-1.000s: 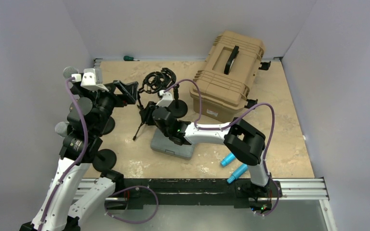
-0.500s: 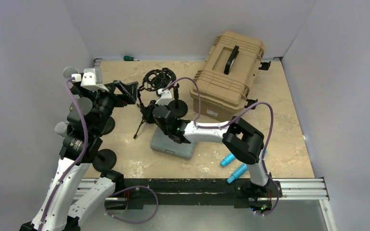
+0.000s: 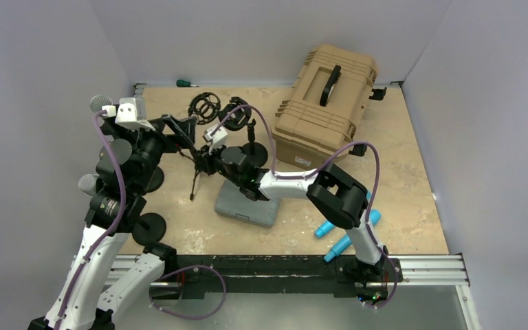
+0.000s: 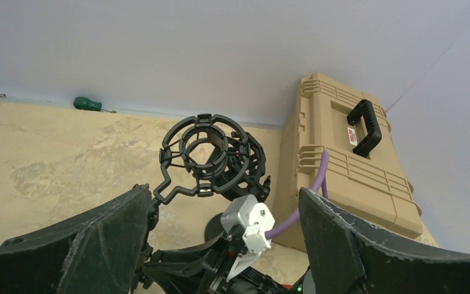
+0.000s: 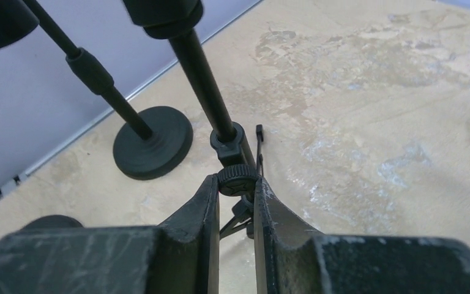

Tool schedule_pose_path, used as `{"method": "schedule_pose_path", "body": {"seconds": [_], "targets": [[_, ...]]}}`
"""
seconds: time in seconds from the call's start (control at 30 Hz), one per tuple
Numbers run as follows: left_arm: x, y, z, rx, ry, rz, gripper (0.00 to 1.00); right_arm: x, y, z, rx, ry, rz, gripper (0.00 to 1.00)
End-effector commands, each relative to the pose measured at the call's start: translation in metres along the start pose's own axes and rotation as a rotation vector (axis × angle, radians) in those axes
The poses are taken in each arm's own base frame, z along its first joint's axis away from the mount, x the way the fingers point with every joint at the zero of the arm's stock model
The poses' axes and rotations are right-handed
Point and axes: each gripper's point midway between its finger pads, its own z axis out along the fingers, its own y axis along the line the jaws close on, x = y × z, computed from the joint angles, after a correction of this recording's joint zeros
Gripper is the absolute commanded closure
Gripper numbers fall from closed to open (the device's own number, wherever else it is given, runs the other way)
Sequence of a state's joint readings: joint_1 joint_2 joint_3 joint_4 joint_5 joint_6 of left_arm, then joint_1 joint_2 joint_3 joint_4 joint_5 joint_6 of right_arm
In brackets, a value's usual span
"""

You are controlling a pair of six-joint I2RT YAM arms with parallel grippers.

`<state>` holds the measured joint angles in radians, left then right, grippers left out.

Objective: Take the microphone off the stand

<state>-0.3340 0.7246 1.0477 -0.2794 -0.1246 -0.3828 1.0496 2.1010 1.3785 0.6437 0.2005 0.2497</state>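
Above tan tabletop [image 3: 399, 151], clamping stand [image 5: 202, 67] stem in right gripper [image 5: 237, 184]; holding left gripper [image 4: 221, 193] agape just before shock mount [image 4: 217, 171].

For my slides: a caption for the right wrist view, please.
Right gripper clamps the tripod stand's knurled collar; a round-base stand stands behind.

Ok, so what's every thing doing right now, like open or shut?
Left pincer, open, holding nothing.
Right pincer, shut on the tripod stand.
Shock mount, ring looks empty.
Tan case, lid shut.
Screwdriver, lying by the back wall.
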Motion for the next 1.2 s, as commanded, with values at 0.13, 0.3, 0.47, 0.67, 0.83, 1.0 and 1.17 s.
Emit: {"method": "schedule_pose_path", "body": {"seconds": [0.13, 0.3, 0.47, 0.67, 0.83, 1.0, 1.17], "targets": [[-0.016, 0.000, -0.001, -0.009, -0.042, -0.008, 0.12, 0.002, -0.027, 0.002, 0.128, 0.049, -0.367, 1.00], [-0.016, 0.002, -0.001, -0.019, -0.044, -0.007, 0.13, 0.001, -0.049, -0.008, 0.302, 0.076, -0.655, 1.00], [-0.020, 0.010, -0.004, -0.058, -0.060, 0.001, 0.13, -0.004, -0.055, -0.017, 0.410, 0.070, -0.853, 1.00], [-0.026, 0.021, -0.012, -0.111, -0.095, 0.003, 0.13, -0.016, -0.041, -0.016, 0.360, 0.033, -0.839, 0.96], [-0.026, 0.023, -0.013, -0.124, -0.100, 0.006, 0.13, -0.026, -0.024, -0.016, 0.293, -0.009, -0.696, 0.73], [-0.026, 0.023, -0.013, -0.121, -0.100, 0.005, 0.13, -0.033, -0.014, -0.029, 0.245, -0.033, -0.479, 0.48], [-0.026, 0.020, -0.012, -0.107, -0.098, 0.000, 0.13, -0.038, -0.014, -0.043, 0.141, -0.043, -0.122, 0.41]]}}
